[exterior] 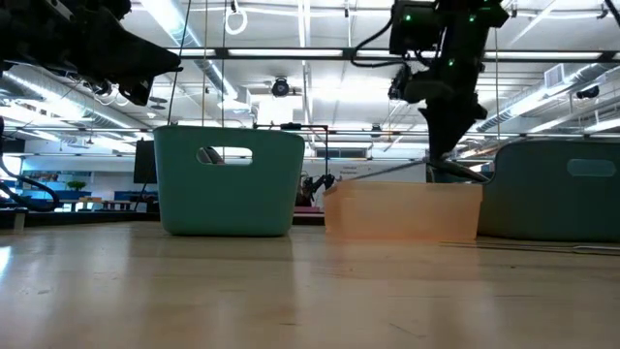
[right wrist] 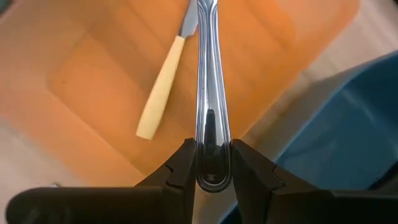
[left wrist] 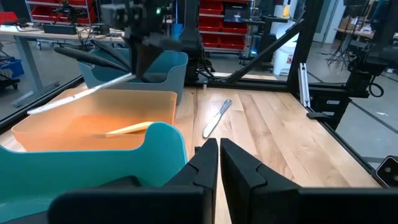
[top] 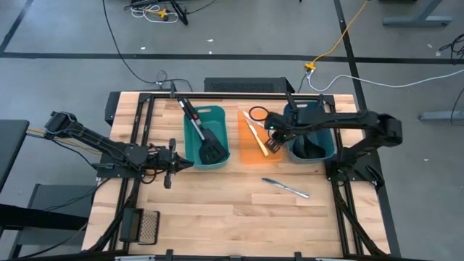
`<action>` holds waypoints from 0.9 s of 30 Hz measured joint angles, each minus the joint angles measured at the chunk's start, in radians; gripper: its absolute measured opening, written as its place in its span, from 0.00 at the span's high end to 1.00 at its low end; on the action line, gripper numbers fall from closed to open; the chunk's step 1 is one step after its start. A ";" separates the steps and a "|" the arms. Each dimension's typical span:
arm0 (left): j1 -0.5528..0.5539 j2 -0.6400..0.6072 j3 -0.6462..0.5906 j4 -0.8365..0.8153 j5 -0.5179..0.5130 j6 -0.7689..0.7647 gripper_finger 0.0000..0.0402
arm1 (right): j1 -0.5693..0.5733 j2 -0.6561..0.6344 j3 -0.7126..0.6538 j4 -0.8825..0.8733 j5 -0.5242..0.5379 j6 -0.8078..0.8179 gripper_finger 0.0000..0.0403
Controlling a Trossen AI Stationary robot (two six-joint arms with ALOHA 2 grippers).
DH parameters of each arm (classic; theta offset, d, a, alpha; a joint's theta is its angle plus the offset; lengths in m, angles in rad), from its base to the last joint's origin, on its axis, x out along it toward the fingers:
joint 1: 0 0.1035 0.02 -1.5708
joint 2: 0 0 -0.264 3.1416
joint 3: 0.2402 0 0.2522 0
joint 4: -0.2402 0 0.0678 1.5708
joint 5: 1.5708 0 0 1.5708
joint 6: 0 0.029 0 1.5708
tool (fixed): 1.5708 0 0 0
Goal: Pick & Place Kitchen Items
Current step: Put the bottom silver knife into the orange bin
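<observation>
**Silver knife held over the orange bin**

Silver and slim, a table knife (right wrist: pixel 212 93) is clamped by its handle end between the right gripper's (right wrist: pixel 213 163) fingers, above the orange bin (top: pixel 255 154). A small yellow-handled knife (right wrist: pixel 160 91) lies inside that bin. Another table knife (top: pixel 286 188) rests on the wooden table (top: pixel 217 210). The left gripper (left wrist: pixel 219 163) waits beside the teal bin (top: pixel 206 138), fingers nearly together and empty.

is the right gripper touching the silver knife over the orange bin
Touching. The right wrist view shows the right gripper with both fingers pressed against the silver knife handle, no gap either side, above the orange bin.
</observation>
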 joint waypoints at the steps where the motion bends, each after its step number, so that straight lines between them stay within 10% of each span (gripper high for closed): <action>1: 0.000 0.000 0.000 0.000 0.000 0.000 0.94 | 0.000 0.013 0.000 0.003 0.000 0.010 0.79; 27: 0.000 0.000 0.001 0.022 0.001 0.018 0.94 | -0.071 0.350 0.000 0.166 -0.162 0.039 0.79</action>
